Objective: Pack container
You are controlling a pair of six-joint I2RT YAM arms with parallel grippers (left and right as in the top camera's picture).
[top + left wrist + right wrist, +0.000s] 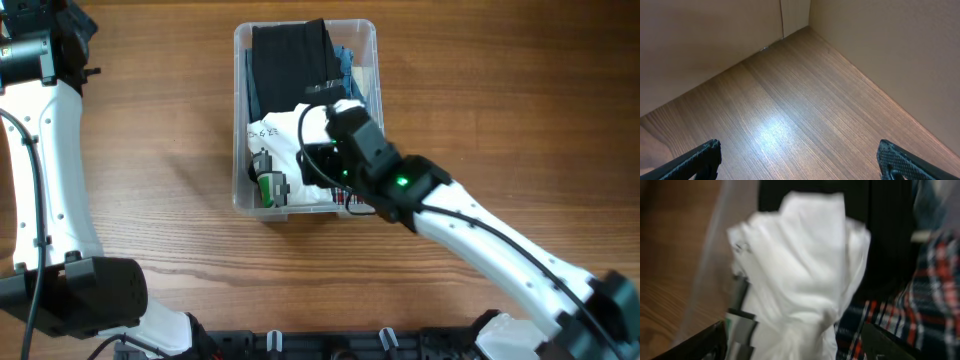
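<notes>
Clear rectangular plastic container (305, 25) on wooden table (480, 90); right tool (792, 342) inside it, spread astride crumpled white cloth (800, 265), seemingly to grasp it; left tool (800, 162) spread, empty, parked well left of container.

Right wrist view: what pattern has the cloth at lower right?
The cloth is plaid, navy with red and white; the right wrist view shows it best.
</notes>
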